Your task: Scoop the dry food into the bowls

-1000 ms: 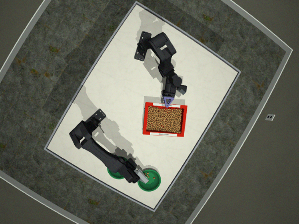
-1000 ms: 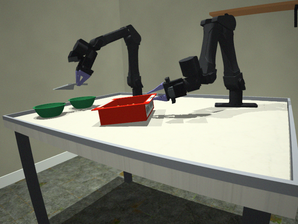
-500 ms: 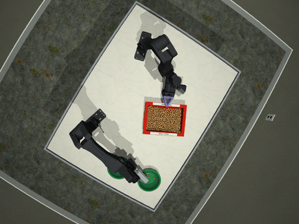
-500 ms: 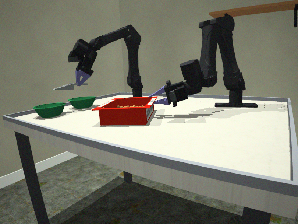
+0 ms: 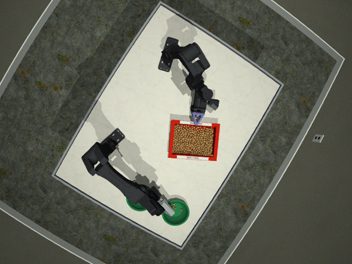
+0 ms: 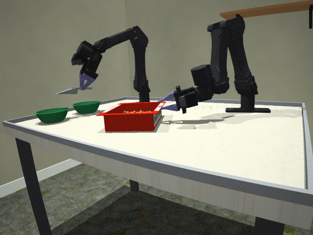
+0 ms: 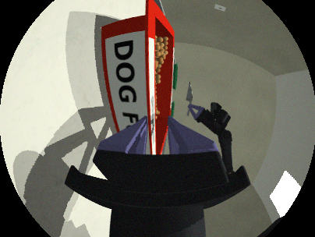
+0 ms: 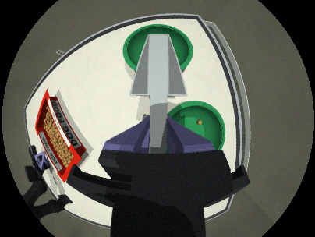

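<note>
Now my right gripper (image 5: 162, 203) (image 6: 82, 89) (image 8: 158, 130) grips the scoop (image 5: 167, 207) (image 6: 70, 90) (image 8: 158, 66), above the far bowl (image 5: 174, 221) (image 6: 51, 115); my left gripper (image 5: 196, 124) (image 6: 159, 105) (image 7: 157, 120) is partly open at the box (image 5: 171, 139) (image 6: 128, 123) (image 7: 150, 23) (image 8: 79, 163). Filling is in hand; next, I think, comes another scoopful.

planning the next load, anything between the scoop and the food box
Nothing visible stands between the scoop and the box; only its own wall needs clearing. The left gripper is at the far rim.
</note>
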Motion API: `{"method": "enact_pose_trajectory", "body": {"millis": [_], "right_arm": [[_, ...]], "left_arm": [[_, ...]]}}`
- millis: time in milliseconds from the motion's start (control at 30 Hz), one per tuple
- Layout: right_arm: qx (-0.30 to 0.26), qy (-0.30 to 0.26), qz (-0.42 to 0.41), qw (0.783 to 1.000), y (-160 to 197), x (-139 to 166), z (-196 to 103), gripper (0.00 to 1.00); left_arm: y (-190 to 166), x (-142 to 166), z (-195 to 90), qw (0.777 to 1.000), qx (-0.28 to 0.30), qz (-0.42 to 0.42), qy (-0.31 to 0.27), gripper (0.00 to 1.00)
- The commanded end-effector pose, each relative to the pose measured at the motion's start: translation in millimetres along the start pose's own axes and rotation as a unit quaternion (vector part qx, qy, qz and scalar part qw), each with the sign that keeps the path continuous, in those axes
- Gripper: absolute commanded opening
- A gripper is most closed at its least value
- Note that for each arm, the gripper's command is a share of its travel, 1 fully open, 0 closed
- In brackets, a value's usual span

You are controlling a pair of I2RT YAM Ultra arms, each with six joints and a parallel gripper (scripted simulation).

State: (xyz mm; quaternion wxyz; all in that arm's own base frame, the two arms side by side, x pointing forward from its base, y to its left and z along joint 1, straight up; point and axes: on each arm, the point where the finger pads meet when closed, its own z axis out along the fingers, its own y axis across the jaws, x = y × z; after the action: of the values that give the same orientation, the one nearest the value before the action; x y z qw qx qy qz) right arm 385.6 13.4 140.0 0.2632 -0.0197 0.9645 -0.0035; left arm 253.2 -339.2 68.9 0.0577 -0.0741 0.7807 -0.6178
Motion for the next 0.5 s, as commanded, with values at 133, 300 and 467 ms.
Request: {"method": "enact_pose_trajectory", "body": {"millis": [133,300,467], "right_arm": [[0.002,-0.048,0.0,0.999,0,-24,-17,0.0],[0.002,-0.048,0.0,0.999,0,-24,-17,0.0],[0.002,-0.048,0.0,0.999,0,-24,-17,0.0]], "left_arm": [[-4,3,-1,1.0,0.017,0.021,0.002,0.26],[2,-3,-4,1.0,0.014,0.017,-0.008,0.26],[-5,-1,-22,1.0,0.019,0.022,-0.008,0.26]]}}
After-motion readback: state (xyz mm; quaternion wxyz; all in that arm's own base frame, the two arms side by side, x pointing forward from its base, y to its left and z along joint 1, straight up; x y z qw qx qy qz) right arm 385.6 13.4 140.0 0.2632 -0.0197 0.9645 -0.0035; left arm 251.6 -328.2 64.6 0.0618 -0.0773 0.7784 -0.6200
